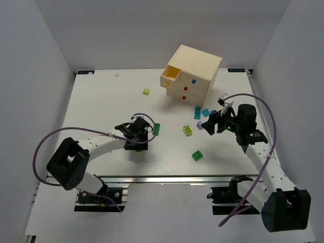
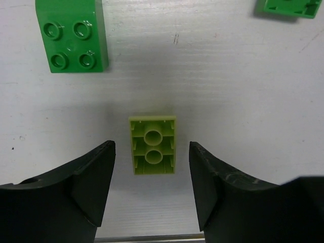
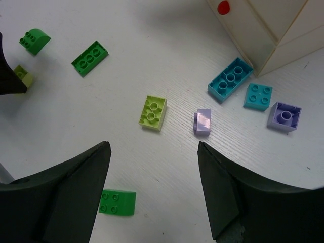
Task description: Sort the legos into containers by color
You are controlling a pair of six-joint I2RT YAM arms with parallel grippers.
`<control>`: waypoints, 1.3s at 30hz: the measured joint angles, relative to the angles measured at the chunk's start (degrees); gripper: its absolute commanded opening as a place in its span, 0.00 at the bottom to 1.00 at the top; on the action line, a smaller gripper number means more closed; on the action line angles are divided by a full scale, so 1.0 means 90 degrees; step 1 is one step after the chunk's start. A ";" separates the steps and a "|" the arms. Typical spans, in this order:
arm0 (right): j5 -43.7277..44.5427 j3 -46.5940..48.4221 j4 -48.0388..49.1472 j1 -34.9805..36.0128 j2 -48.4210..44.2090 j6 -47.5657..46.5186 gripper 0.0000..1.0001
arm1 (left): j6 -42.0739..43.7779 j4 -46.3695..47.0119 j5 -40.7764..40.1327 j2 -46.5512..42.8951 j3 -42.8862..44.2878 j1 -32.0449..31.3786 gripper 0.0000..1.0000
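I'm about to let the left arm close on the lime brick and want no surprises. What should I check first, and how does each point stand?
1. Left gripper open: ok.
2. Lime brick centred between its fingers, hollow side up: ok.
3. Green brick apart from those fingers: ok.
4. Yellow-knob drawer pulled out: ok.
5. Blue-knob drawer open: not ok, shut.
6. Fingers low enough to grip: cannot tell.
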 measured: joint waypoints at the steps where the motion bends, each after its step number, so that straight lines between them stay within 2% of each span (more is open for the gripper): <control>1: -0.0010 0.0000 0.0000 -0.0017 0.0000 0.0002 0.75 | -0.0012 0.0029 -0.0049 0.0053 0.0000 -0.0012 0.68; 6: -0.0087 0.0000 0.0000 -0.0107 -0.0005 0.0012 0.74 | -0.0063 0.0165 -0.0202 0.0301 0.0000 -0.0061 0.55; 9: -0.0151 0.0000 0.0000 -0.0175 -0.0010 0.0034 0.74 | -0.0090 0.0221 -0.0272 0.0352 0.0002 -0.0095 0.35; 10: -0.0168 0.0000 0.0000 -0.0189 -0.0012 0.0041 0.73 | -0.0083 0.0223 -0.0294 0.0352 0.0007 -0.0102 0.24; 11: -0.0187 0.0000 0.0000 -0.0206 -0.0012 0.0051 0.73 | -0.0068 0.0221 -0.0311 0.0352 0.0019 -0.0107 0.17; 14: -0.0233 0.0000 0.0000 -0.0253 -0.0012 0.0073 0.70 | -0.0078 0.0199 -0.0299 0.0304 0.0075 -0.0136 0.04; 17: -0.0279 0.0000 0.0002 -0.0289 -0.0034 0.0087 0.56 | 0.0027 0.0192 -0.0180 -0.0015 0.0209 -0.0180 0.02; 18: -0.0296 0.0000 0.0005 -0.0304 -0.0053 0.0095 0.37 | 0.0114 0.0219 -0.0068 -0.0228 0.0294 -0.0197 0.00; 19: -0.0308 0.0000 0.0017 -0.0318 -0.0068 0.0085 0.25 | 0.0209 0.0284 0.0032 -0.0486 0.0398 -0.0211 0.00; 20: -0.0323 -0.0002 0.0029 -0.0340 -0.0090 0.0104 0.00 | 0.0306 0.0415 0.0134 -0.0760 0.0537 -0.0216 0.00; 23: -0.0328 -0.0002 0.0046 -0.0401 -0.0134 0.0134 0.00 | 0.0561 0.1112 0.0447 -0.1336 0.1090 -0.0177 0.00; 26: -0.0323 -0.0002 0.0046 -0.0476 -0.0172 0.0138 0.00 | 0.0792 0.1846 0.0546 -0.1192 0.2091 -0.0138 0.00; 32: -0.0325 -0.0002 0.0051 -0.0636 -0.0274 0.0138 0.00 | 0.1202 0.2851 0.0529 0.0821 0.4675 -0.0073 0.00; 39: -0.0427 -0.0002 0.0051 -0.0704 -0.0277 0.0146 0.00 | 0.1586 0.3169 0.0372 0.2659 0.6076 -0.0070 0.03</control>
